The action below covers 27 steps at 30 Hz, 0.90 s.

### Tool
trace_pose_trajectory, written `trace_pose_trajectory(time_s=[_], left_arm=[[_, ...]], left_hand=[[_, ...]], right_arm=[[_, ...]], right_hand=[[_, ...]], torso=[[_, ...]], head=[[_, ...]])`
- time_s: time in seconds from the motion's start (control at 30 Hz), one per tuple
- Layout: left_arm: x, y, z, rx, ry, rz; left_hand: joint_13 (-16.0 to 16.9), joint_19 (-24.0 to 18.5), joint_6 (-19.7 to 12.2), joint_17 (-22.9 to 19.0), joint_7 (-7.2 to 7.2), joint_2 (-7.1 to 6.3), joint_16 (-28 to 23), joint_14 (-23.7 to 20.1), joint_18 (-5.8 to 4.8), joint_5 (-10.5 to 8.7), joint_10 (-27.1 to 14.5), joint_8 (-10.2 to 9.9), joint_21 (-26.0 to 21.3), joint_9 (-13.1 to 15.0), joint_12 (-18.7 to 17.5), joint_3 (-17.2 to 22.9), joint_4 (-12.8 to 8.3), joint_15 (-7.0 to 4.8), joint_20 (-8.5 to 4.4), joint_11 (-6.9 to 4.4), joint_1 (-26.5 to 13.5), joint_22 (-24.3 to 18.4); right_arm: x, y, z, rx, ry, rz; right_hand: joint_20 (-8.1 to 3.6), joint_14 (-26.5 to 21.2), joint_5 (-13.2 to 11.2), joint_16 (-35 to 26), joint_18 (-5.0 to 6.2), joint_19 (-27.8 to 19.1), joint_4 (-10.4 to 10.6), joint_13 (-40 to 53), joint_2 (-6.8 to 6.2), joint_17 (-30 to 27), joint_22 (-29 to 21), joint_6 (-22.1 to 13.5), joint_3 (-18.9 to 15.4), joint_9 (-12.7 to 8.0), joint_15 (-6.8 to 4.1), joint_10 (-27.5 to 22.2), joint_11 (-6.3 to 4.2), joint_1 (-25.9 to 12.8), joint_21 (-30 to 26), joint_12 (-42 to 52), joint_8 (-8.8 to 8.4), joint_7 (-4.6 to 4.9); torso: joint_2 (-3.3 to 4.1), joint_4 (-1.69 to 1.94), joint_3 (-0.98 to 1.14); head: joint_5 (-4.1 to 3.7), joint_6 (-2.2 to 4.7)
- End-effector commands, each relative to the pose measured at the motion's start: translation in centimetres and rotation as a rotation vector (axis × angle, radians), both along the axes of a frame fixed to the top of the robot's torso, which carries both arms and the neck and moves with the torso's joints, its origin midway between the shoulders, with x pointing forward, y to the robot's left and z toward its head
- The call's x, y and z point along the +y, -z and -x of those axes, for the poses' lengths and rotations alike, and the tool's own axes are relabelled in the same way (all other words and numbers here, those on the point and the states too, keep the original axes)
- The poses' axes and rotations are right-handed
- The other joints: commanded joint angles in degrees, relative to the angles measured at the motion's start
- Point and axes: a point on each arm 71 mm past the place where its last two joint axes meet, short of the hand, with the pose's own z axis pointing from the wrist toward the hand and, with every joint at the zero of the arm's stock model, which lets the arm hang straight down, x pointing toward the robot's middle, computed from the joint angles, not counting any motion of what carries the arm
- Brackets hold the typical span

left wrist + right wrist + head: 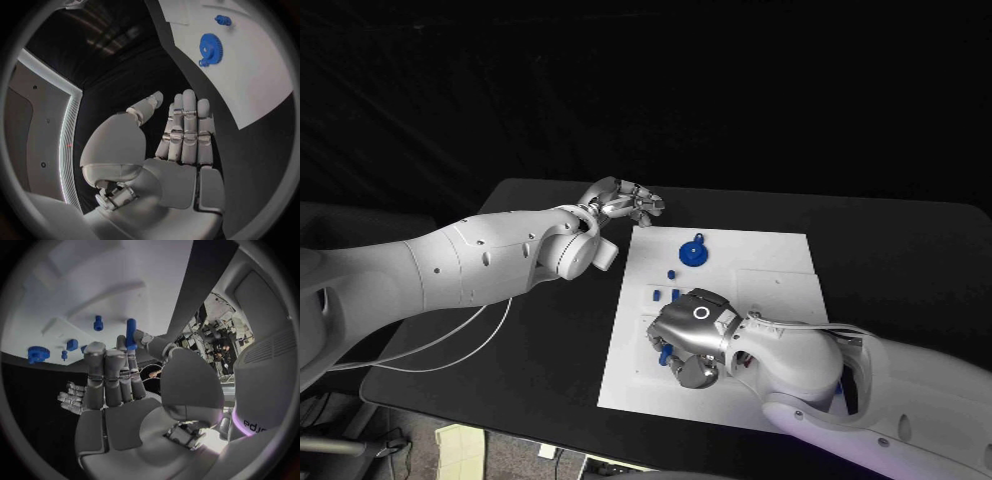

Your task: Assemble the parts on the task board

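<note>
the assembly looks to be in its early or middle part. on the white rectangular task board (747, 270), which lies on the black tabletop (906, 250), a large blue plastic gear (694, 251) sits near the far edge, and a few small blue plastic pieces (661, 294) lie loose or stand just beyond the right robot hand; whether any is properly seated i cannot tell. several parts seem left to place.

the right robot hand (697, 335) is well above the near-left part of the board, palm down. in the right wrist view it pinches a slim blue peg (130, 333) between thumb and a fingertip, the other fingers held straight together. i judge this peg is the part in hand, yet to be seated.

the left robot hand (623, 200) hovers off the board's far-left corner, over the tabletop. its fingers are extended and slightly apart, holding nothing.
</note>
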Motion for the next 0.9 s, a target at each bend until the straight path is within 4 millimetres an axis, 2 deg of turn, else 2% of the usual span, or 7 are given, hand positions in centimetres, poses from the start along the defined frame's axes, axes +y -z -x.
trace_pose_trajectory(time_s=[0.03,0.43,0.9], left_arm=[[-0.18,-0.08,0.01,-0.001,0.012,0.01],[-0.17,-0.07,0.02,0.001,0.013,0.01],[-0.31,-0.07,0.01,0.001,0.016,0.01]], left_hand=[[-0.1,0.5,-0.4,0.1,0.03,0.54,-0.4,0.4,0.35,0.25,0.2,0.2,-0.3,-0.1,-0.3,0.1,-0.3,-0.14,-0.05,0.11,0.0,0.1],[-0.1,0.5,-0.4,0.1,0.03,0.56,-0.4,0.4,0.35,0.25,0.2,0.2,-0.4,-0.1,-0.3,0.1,-0.3,-0.14,-0.05,0.11,0.0,0.1],[-0.1,0.5,-0.4,0.2,0.03,0.57,-0.5,0.4,0.35,0.25,0.2,0.2,-0.4,-0.1,-0.3,0.1,-0.3,-0.13,-0.05,0.11,0.0,0.1]], right_arm=[[-0.13,0.29,0.05,-0.015,0.004,0.019],[-0.28,0.42,0.09,-0.008,0.001,0.04],[0.65,0.95,0.27,0.013,-0.014,0.054]], right_hand=[[-0.36,-0.5,0.2,-0.1,5.81,0.0,0.1,0.1,0.44,-0.1,1.1,0.4,0.4,0.1,-0.73,1.9,-0.16,0.0,0.3,0.4,0.21,-0.11],[-0.37,-0.5,0.2,-0.1,5.81,0.0,0.1,0.2,0.39,-0.1,1.1,0.5,0.4,0.1,-0.74,2.0,-0.18,0.1,0.4,0.4,0.23,-0.12],[-0.35,-0.5,0.2,-0.1,5.81,0.0,0.1,0.2,0.32,-0.1,1.1,0.5,0.5,0.2,-0.73,2.0,-0.17,0.0,0.4,0.4,0.21,-0.11]], torso=[[0.0,0.01,0.0],[-0.01,-0.01,-0.02],[-0.01,-0.02,0.0]], head=[[0.01,-0.01],[0.1,-0.11],[-0.08,-0.05]])
